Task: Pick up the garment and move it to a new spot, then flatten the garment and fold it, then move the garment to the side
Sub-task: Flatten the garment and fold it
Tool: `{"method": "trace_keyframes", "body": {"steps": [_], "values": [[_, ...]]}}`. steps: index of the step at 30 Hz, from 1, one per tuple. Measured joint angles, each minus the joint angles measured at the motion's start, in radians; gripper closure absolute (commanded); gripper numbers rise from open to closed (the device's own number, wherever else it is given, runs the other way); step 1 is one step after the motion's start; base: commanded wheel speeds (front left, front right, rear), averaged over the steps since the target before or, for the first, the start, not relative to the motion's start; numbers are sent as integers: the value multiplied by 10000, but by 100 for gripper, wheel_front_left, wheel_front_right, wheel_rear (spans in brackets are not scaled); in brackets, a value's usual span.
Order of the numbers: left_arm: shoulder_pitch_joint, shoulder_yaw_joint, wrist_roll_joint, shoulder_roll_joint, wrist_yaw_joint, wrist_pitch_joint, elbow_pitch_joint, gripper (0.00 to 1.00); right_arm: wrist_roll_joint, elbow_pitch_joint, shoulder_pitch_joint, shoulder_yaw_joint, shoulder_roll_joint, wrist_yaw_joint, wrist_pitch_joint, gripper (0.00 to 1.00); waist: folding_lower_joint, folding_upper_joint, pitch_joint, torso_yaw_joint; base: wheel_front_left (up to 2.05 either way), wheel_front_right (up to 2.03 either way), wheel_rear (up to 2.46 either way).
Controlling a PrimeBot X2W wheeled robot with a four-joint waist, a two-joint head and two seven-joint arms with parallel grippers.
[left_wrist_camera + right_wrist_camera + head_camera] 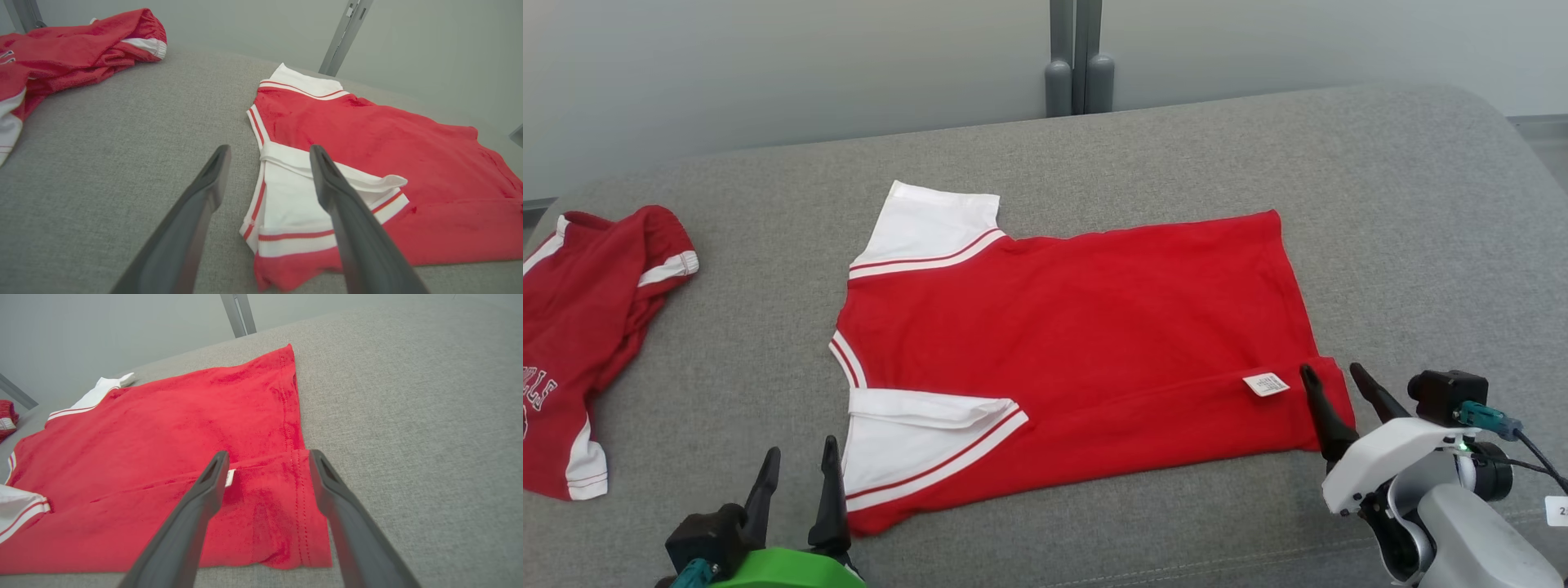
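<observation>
I am keeping both tools spread wide and gripping nothing. The left tool (800, 447) is hovering just beside the near sleeve (915, 441), and the right tool (1333, 369) is hanging over the hem corner. I judge this puts one at each end of the near fold, ready to take the next edge evenly.

The shirt (1078, 327) is lying sideways in the middle of the grey padded surface (1421, 245), with its neck end to my left and its hem to my right. It is red with white, red-striped sleeves. Its near long edge is lying turned up over the body, showing a small white label (1266, 384). The far sleeve (931, 229) is sticking out flat. Another red garment (588, 327) is sitting crumpled well apart, at the left.
</observation>
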Motion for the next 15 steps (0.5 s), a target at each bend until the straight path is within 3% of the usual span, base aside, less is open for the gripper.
{"method": "trace_keyframes", "body": {"steps": [7,15], "values": [[350,318,1195,-6,460,0,-1530,0,-1110,-1490,317,-330,140,0,-142,0,0,0,-43,-10,0,0,0],[835,393,1611,-2,915,-2,-2591,0,-2349,-3783,1488,-1264,780,-2,-153,0,0,0,-186,121,0,0,0]]}}
